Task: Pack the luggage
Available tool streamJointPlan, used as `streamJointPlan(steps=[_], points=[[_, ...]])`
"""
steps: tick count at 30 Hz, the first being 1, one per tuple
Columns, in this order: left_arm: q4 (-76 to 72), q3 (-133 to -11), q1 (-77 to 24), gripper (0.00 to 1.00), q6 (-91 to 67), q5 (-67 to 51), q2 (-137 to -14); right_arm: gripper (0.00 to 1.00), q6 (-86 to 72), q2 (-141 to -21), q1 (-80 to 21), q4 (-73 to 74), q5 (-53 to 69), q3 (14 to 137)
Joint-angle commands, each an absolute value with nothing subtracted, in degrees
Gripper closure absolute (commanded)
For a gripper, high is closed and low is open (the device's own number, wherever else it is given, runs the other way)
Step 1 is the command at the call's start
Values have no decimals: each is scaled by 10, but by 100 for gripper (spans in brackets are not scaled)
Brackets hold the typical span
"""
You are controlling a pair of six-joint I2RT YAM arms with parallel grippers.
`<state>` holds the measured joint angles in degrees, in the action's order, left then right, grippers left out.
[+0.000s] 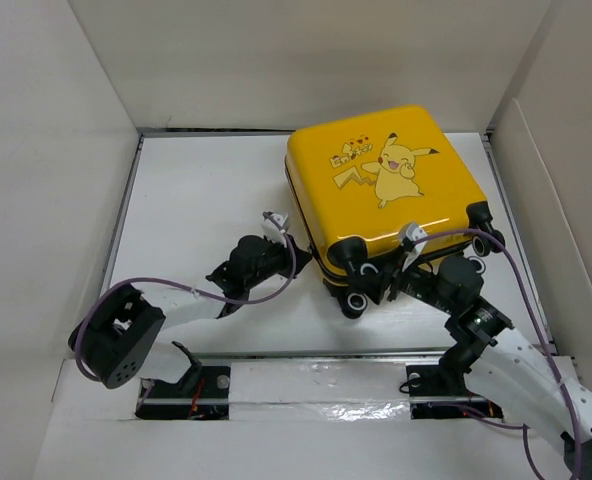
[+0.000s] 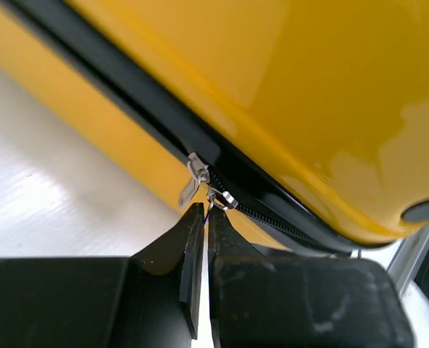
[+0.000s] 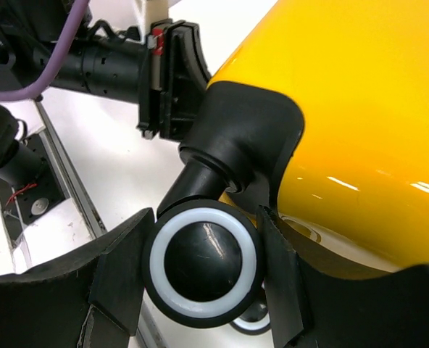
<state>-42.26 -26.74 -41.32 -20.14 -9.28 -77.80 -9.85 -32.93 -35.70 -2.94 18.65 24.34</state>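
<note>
While the luggage (image 1: 386, 180) lies flat on the far right of the table (image 1: 196, 190), lid down and cartoon print up, both arms are at its near edge.

- Left gripper (image 2: 206, 210): fingers pressed together. The lower end of the zipper pull (image 2: 218, 197) seems to run in between the tips, so I read this as a pinch on the pull, thin as it is.
- Right gripper (image 3: 205, 217): fingers part-spread and seated on either side of a caster wheel (image 3: 203, 264) at the near corner. Looks like a bracing grip.
- Zipper band (image 2: 127, 94): in the left wrist view it runs as a dark line from upper left to lower right along the shell seam. The pull sits directly ahead of the left fingertips, touching them.

Judgement: the next move turns on that band's axis. The left arm has the pull, so any drag should follow the seam rather than pull away from the shell. I cannot tell from here which stretch remains unzipped. A pinch this slight could slip.
</note>
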Motion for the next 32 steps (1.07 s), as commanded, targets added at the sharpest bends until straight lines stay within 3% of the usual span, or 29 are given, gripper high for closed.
streamJointPlan(steps=[1,3,6,7,10,12,14,15,16,17,19,20,25,32], points=[[-387,-288,-336,100,-251,82,-761,87,-76,-368,-365,-97,183,251],[-367,-295,-328,100,-282,99,-742,86,-77,-387,-398,-112,177,260],[-331,-291,-328,63,-300,148,-670,86,-77,-445,-454,-142,164,288],[-319,-287,-328,46,-305,168,-619,86,-76,-466,-470,-168,160,298],[-259,-282,-328,28,-333,219,-502,86,-78,-578,-539,-226,158,361],[-220,-283,-328,21,-355,242,-442,85,-74,-684,-575,-247,166,411],[-191,-282,-328,11,-374,275,-356,74,-66,-758,-617,-261,177,508],[-181,-280,-328,6,-394,283,-328,55,-64,-819,-625,-252,176,543],[-172,-280,-328,1,-402,294,-280,47,-59,-843,-631,-222,177,608],[-151,-283,-328,1,-410,301,-259,40,-53,-858,-640,-211,178,634],[-123,-289,-328,1,-417,309,-206,6,-48,-862,-640,-187,163,660],[-88,-300,-333,1,-420,319,-193,0,-44,-854,-640,-179,153,664],[-52,-317,-338,1,-411,300,-142,0,19,-738,-624,-86,35,630],[-67,-347,-338,1,-385,222,-178,0,43,-435,-555,-2,-212,531]])
